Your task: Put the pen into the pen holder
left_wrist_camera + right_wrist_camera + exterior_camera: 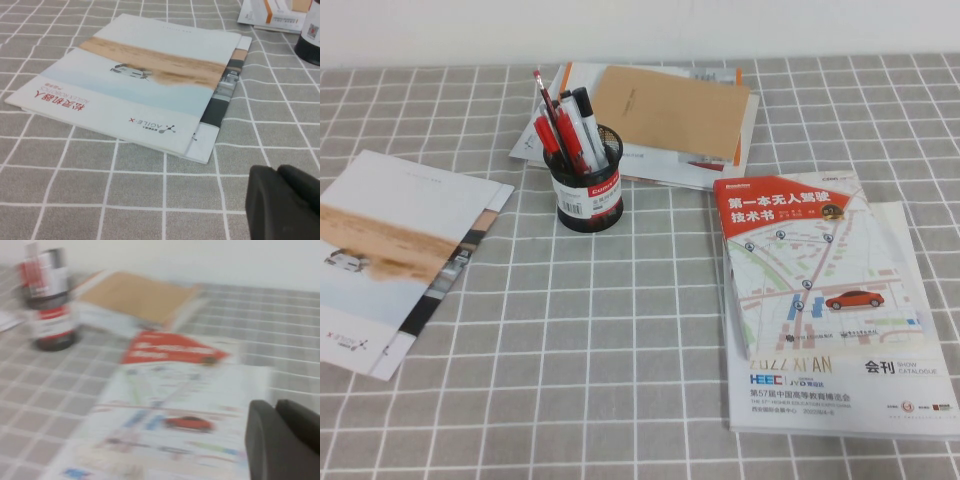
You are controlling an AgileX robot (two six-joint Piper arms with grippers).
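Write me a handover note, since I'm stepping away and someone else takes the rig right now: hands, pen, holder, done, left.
Left hand: low over the table beside the pale brochure, holding nothing visible.
Right hand: in front of the red-topped map book, holding nothing visible.
Neither arm shows in the high view.
Slim red pen: standing in the black wire-mesh pen holder with the white markers.
Done: pen appears to be in the holder.
Left: nothing obvious; confirm and let the right arm come to rest.

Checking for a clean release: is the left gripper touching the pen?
Apart. The high view shows the pen standing in the holder, neither gripper near. The left gripper hangs by the brochure; the right gripper in front of the book.
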